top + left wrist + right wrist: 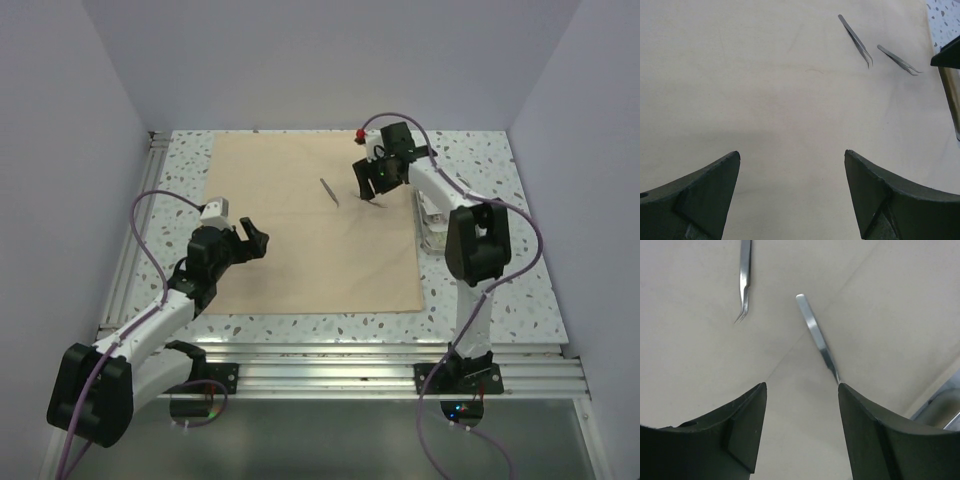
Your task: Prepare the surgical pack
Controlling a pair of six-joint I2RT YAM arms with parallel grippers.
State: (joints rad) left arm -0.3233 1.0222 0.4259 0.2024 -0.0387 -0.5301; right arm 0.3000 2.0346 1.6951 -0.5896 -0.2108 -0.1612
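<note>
A large tan cloth (300,240) lies flat on the table. Two thin metal tweezers lie on its far right part: one (330,192) free, the other (375,200) by my right gripper (366,190). My right gripper is open and low over the cloth (700,365). The second tweezers (817,340) run under its right fingertip (860,405), and the first (744,280) lies ahead on the left. My left gripper (256,246) is open and empty over the cloth's left part (765,100). A small steel tray (432,225) sits right of the cloth, partly hidden by the right arm.
White walls close the table on three sides. A small red fitting (360,133) sits on my right gripper. The tray's rim (952,100) shows at the right of the left wrist view, and its corner (940,405) in the right wrist view. Aluminium rails run along the near edge.
</note>
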